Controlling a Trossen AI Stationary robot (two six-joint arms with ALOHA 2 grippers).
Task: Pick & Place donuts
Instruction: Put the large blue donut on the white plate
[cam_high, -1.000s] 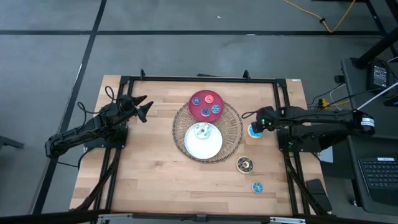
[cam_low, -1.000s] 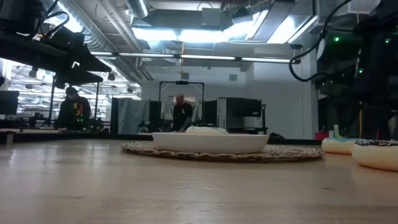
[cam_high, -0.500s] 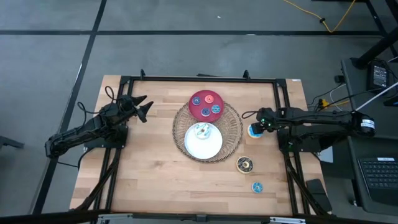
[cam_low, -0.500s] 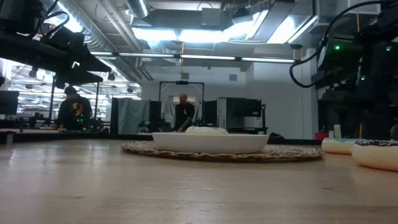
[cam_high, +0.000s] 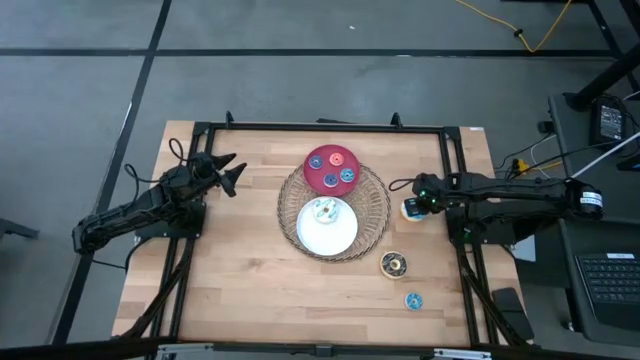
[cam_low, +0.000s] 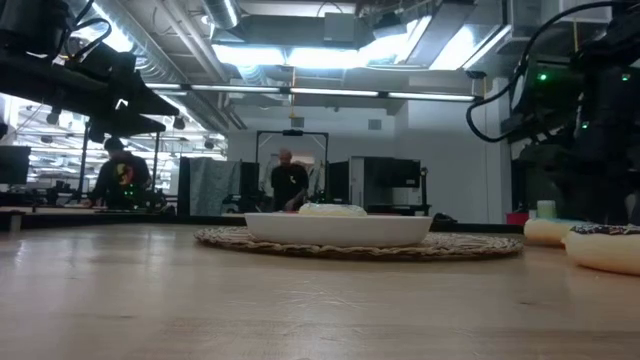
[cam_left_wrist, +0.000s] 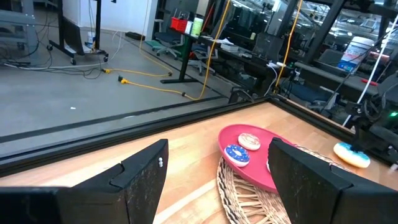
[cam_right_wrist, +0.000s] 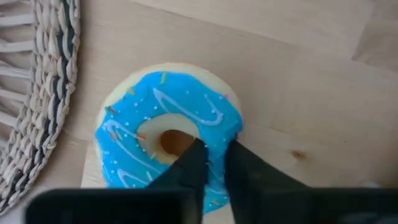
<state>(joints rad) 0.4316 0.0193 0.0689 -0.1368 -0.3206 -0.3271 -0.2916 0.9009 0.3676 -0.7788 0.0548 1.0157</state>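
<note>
A blue-iced donut (cam_right_wrist: 168, 140) lies flat on the table just right of the round wicker tray (cam_high: 372, 228), and my right gripper (cam_right_wrist: 214, 163) is shut on it from above. In the high view the gripper (cam_high: 415, 205) covers most of that donut (cam_high: 408, 211). A red plate (cam_high: 318, 180) at the tray's far side carries four small donuts (cam_high: 338, 168). A white plate (cam_high: 330, 235) holds a white one (cam_high: 323, 210). A dark donut (cam_high: 393, 263) and another blue donut (cam_high: 413, 300) lie near the right front. My left gripper (cam_high: 228, 170) hovers open at the far left. My right gripper pinches the donut's ring (cam_right_wrist: 214, 146) on the side toward the arm. One finger (cam_right_wrist: 191, 163) stands in the hole and the other (cam_right_wrist: 252, 174) outside the rim. The fingers point down from above. The donut sits flat on the table, icing up.
The wicker tray's woven rim (cam_right_wrist: 43, 93) lies close beside the held donut. Black frame rails (cam_high: 455, 160) run along the table's far and side edges. Bare wood lies across the near left part (cam_high: 240, 290). People stand in the room far behind the table (cam_low: 290, 185).
My right gripper has settled down over the blue donut, hiding most of its icing in the high view, and has shut on its ring. The donut stays on the table beside the tray.
</note>
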